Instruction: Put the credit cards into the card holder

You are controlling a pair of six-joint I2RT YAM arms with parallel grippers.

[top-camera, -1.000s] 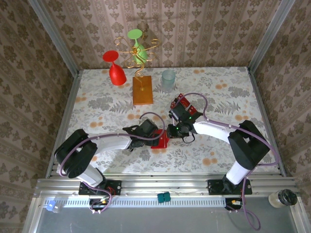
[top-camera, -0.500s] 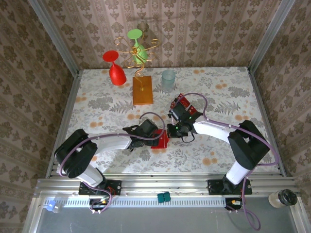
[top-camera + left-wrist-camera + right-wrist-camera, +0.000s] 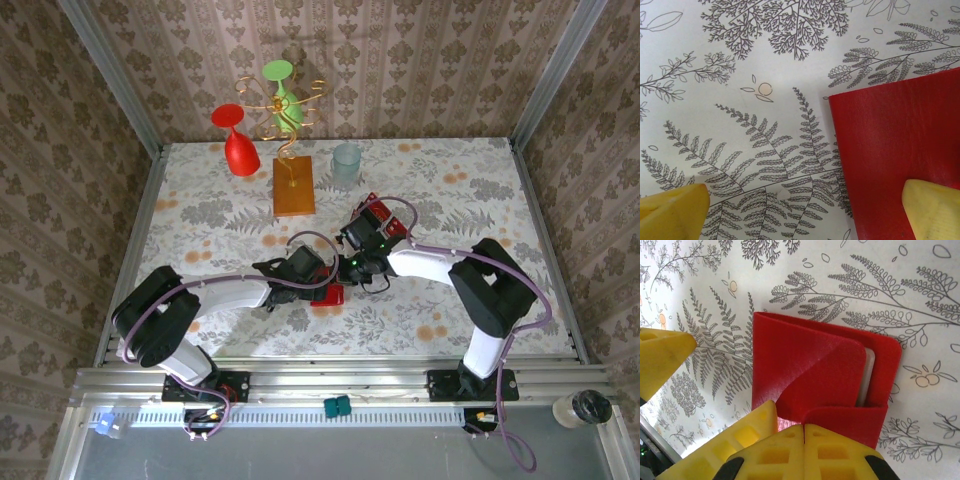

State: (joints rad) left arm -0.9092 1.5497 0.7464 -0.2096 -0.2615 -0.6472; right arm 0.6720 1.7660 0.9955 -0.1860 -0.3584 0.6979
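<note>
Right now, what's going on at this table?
Both arms are working on the red card holder, which lies on the fern-print table. The left tool is open, with one finger resting on the holder, apparently pinning it down. The right tool is shut on the edge of the holder's cover, which is creased and partly lifted, exposing a pale pocket. The credit cards lie on the table beyond the right wrist; neither tool holds one.

Floral-print table (image 3: pixel 200 220)
At centre the card holder (image 3: pixel 332 295); orange block (image 3: pixel 293 187) and clear cup (image 3: pixel 346 164) toward 12 o'clock.
</note>
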